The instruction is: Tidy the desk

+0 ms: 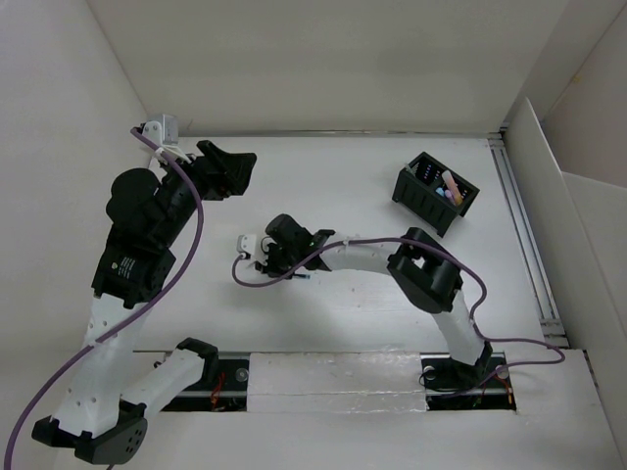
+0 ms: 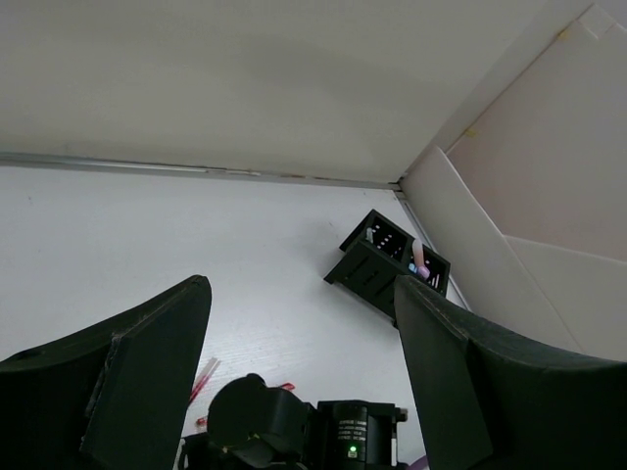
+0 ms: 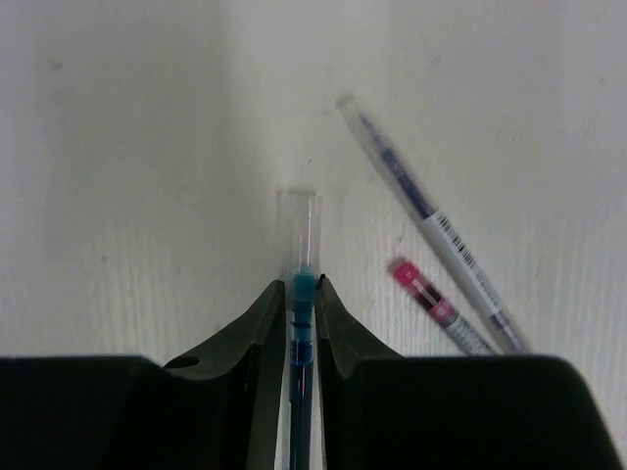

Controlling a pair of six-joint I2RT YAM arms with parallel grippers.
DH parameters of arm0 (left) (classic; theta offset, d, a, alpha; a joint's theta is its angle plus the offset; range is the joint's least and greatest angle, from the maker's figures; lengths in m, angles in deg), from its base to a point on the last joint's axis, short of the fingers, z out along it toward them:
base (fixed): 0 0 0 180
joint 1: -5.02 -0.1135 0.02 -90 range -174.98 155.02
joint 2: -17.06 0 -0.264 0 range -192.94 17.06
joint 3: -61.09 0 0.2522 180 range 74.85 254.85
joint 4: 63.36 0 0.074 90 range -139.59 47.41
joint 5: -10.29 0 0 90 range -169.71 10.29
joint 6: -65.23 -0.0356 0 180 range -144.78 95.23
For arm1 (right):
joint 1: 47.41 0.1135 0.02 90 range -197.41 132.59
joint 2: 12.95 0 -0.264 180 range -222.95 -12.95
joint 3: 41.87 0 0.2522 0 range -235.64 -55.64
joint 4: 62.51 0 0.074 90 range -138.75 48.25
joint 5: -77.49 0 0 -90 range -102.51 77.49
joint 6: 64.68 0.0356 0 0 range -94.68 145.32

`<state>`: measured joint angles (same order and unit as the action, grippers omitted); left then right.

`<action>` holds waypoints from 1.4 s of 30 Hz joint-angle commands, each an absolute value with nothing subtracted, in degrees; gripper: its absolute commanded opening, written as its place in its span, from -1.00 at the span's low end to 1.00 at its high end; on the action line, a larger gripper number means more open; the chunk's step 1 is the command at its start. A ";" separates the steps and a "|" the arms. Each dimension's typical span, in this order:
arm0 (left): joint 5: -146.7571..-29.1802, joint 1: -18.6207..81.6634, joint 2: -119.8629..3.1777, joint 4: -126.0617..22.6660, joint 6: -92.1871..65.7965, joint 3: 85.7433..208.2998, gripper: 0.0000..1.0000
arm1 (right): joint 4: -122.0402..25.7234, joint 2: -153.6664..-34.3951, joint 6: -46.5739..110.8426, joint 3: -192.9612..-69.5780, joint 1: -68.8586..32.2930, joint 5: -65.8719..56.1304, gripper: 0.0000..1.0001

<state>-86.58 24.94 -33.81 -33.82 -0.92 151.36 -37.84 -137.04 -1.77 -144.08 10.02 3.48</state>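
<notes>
The desk (image 1: pixel 333 196) is a white tabletop with white panel walls. My right gripper (image 3: pixel 301 286) points down at it near the middle (image 1: pixel 284 257) and is shut on a blue pen (image 3: pixel 301 323) with a clear cap, held low over the surface. A clear pen with a purple core and a barcode (image 3: pixel 431 217) and a pink-tipped pen (image 3: pixel 429 304) lie just right of it. My left gripper (image 1: pixel 235 168) is raised at the back left, open and empty; its fingers (image 2: pixel 147 382) frame the left wrist view.
A black slotted organizer box (image 1: pixel 436 191) stands at the back right holding a pink item and some small things; it also shows in the left wrist view (image 2: pixel 387 264). A clear pen with a purple core and a pink-tipped pen lie beside the right wrist. A metal rail (image 1: pixel 524 235) runs along the right edge.
</notes>
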 commanded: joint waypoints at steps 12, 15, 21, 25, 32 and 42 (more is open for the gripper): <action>-87.53 25.24 -35.23 -37.64 -1.05 151.41 0.43 | -47.93 -111.76 1.75 -137.04 1.39 18.94 -1.00; -87.97 25.24 -35.49 -37.64 -0.69 150.97 0.43 | -63.39 -105.33 9.65 -128.78 -10.46 25.27 -1.00; -88.50 25.24 -35.06 -37.38 0.19 149.83 0.43 | -83.98 -104.35 23.28 -124.72 -32.95 32.92 -1.00; -87.53 25.24 -34.36 -36.50 0.36 149.21 0.42 | -93.72 -107.60 29.97 -125.86 -41.94 32.67 -1.00; -86.04 25.24 -33.47 -35.53 0.89 148.24 0.42 | -111.24 -115.51 43.50 -124.63 -50.66 31.53 -1.00; -85.07 25.24 -34.09 -35.35 1.24 148.42 0.41 | -111.33 -117.36 40.09 -119.98 -53.30 30.82 -0.99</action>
<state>-85.29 24.94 -34.31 -33.50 0.76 148.41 -106.18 -117.57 40.54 -121.17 -52.84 30.12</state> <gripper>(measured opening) 0.711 0.195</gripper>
